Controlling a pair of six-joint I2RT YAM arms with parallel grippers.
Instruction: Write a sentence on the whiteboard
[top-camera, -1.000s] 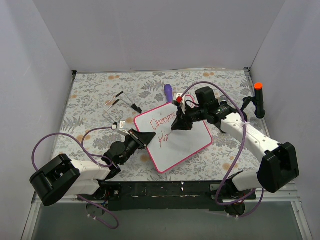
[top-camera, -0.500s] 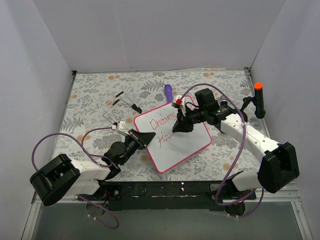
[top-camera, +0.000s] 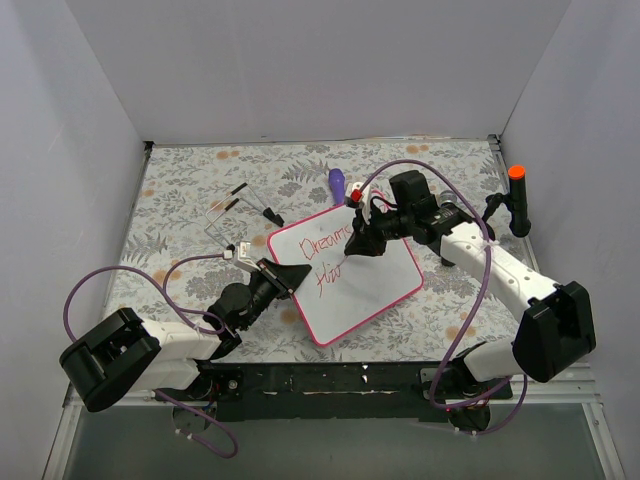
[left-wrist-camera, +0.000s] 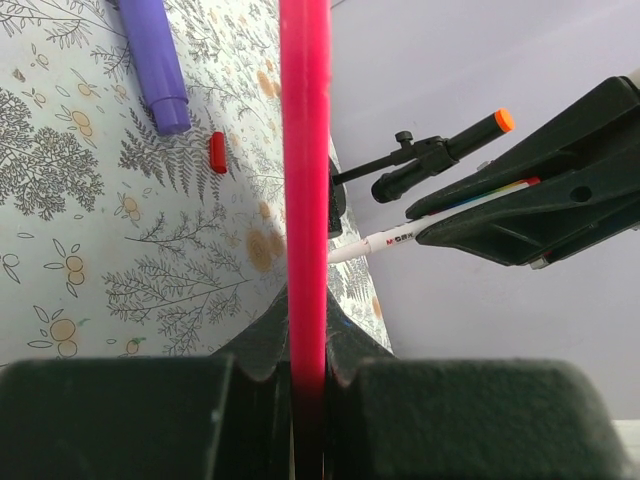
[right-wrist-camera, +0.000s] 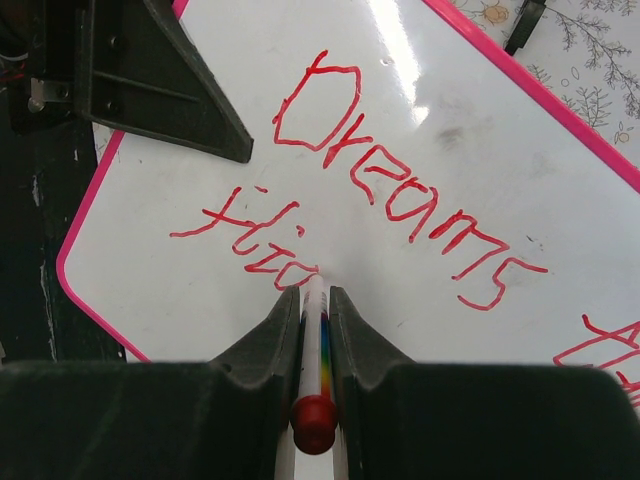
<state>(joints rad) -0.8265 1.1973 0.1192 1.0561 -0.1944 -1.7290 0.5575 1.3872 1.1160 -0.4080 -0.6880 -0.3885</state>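
Top external view, items by size.

1. Bench (top-camera: 180, 200): flat, covered in a matte floral-print sheet.
2. Whiteboard (top-camera: 365, 295): glossy white panel with a pink-red frame and rounded corners. Sits mid-bench, turned diamond-wise, between the two arms.
3. Left end effector (top-camera: 285, 275): black, wedge-shaped fingers pressed together on the board's left frame edge, bracing it.
4. Right end effector (top-camera: 358, 245): black fingers pinching a marker (right-wrist-camera: 317, 330) over the board's far-right half. This arm does the writing.
5. Sentence (top-camera: 328, 247): thin red strokes. "Dreams" sits on the upper line, with an unfinished word beginning "Hi" below it. More red strokes show at the board's far edge.
6. Marker: slim white barrel with a rainbow stripe and a red end. Its long axis is steep, and the tip touches the board at the last stroke of the lower line. Bare white lies to the right of the tip, so the next stroke likely goes that way.
7. Purple stick (top-camera: 337, 184): smooth and cylindrical, lying just beyond the board's far side.
8. Red cap (left-wrist-camera: 218, 152): tiny, lying beside the purple stick.
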